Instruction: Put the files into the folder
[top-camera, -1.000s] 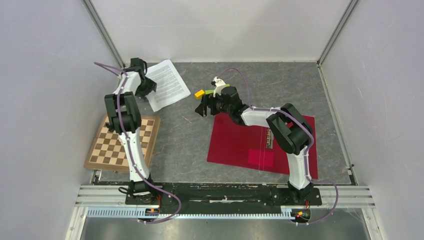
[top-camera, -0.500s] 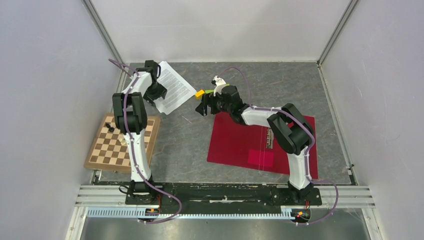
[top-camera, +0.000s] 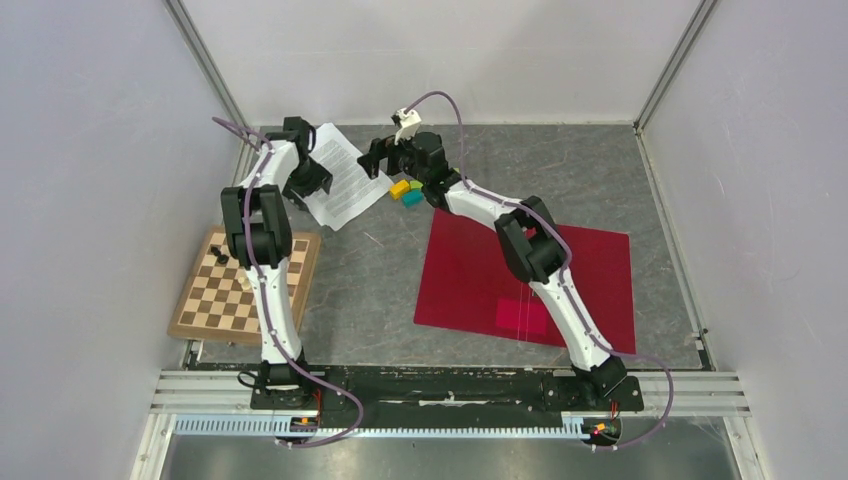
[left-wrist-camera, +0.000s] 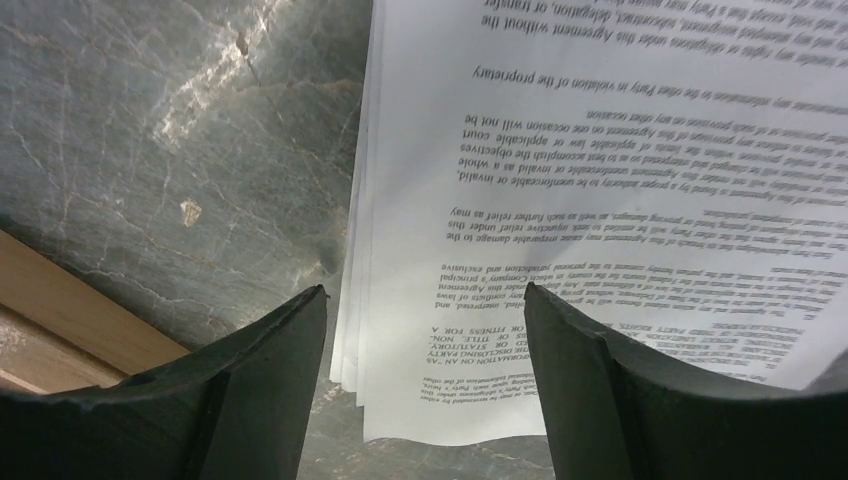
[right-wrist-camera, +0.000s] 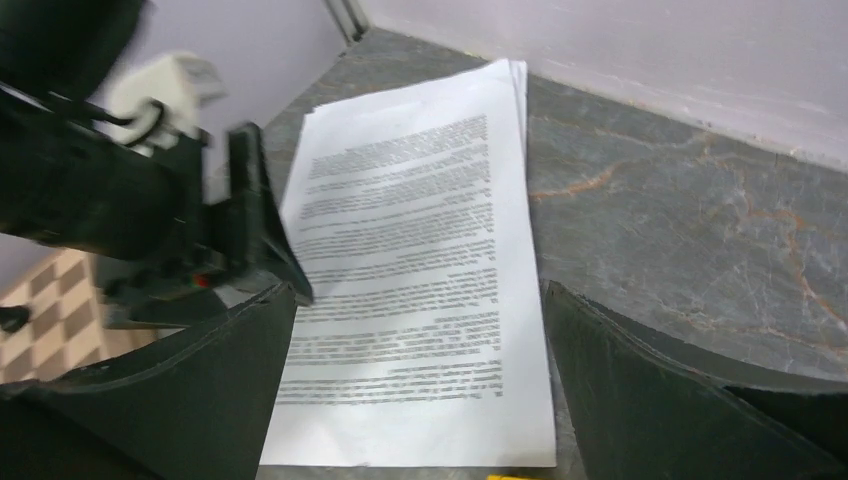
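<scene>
While the files (top-camera: 350, 172) lie flat at the far left of the bench (top-camera: 580, 160), the pickup approach is judged to be the step in hand. At the stack's near-left edge the left tool (left-wrist-camera: 425, 290) is seen released, with the jaws spread and nothing gripped. The sheets' long axis is set diagonally, from the far-left corner toward the bench middle. Over the near-right end the right tool (right-wrist-camera: 418, 290) is spread wide, empty. Well apart at right, the folder (top-camera: 600, 265) is laid open. Next, an edge pinch and a carry to the open folder are probably called for.
</scene>
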